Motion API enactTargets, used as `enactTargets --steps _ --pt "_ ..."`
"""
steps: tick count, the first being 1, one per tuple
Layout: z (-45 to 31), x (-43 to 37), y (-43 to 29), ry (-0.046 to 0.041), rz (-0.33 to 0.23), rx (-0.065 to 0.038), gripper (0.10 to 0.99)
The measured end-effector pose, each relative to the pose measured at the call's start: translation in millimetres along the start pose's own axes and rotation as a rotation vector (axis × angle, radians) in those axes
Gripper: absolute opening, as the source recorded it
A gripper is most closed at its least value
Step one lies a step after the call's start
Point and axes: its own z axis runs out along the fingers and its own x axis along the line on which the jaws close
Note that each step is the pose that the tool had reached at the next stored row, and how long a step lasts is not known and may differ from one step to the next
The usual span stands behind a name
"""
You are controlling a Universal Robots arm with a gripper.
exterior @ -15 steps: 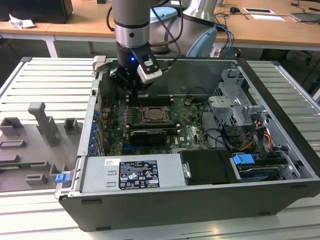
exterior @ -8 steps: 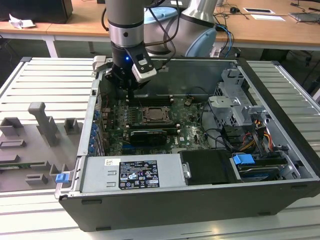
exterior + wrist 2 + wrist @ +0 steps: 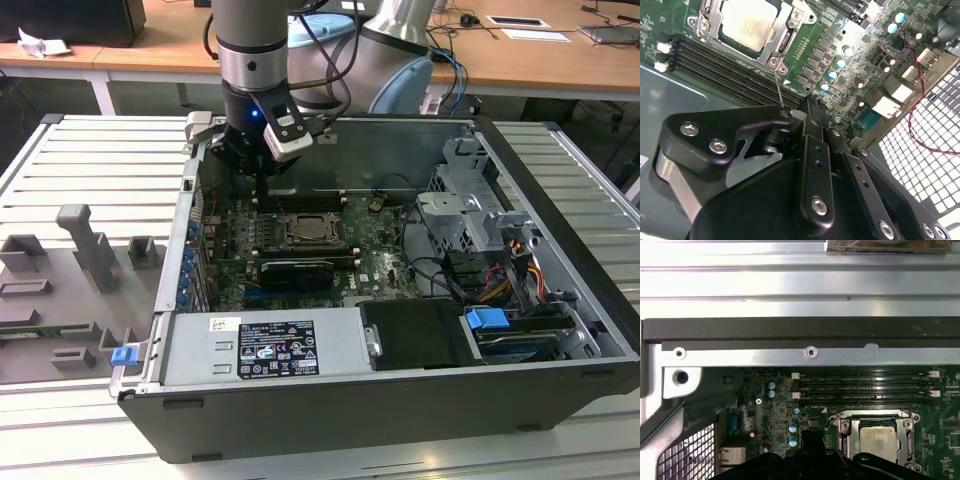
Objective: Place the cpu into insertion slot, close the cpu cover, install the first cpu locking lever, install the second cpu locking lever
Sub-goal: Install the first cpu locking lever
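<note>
The gripper (image 3: 809, 102) is hovering near a corner of the cpu cover (image 3: 789, 32), which is lying shut over the cpu (image 3: 747, 22). The thin locking lever (image 3: 778, 85) is apparently pointing lengthwise at the gripper. Open or closed: cannot tell.

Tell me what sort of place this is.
Probably a robotics lab or workshop: an opened computer case sits on a slatted metal table, a robot arm hangs over it, and wooden desks stand behind.

Small thin square cpu (image 3: 746, 22) with a pale silver-grey face sits flat in the dark metal-rimmed insertion slot (image 3: 313, 230) on the green board. The silvery square-frame cpu cover (image 3: 786, 36) lies down around it.
</note>
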Motion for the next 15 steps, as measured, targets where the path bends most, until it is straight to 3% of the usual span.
enactTargets --steps 15 --pt "0.3 -2.4 1.0 0.0000 0.000 0.000 0.106"
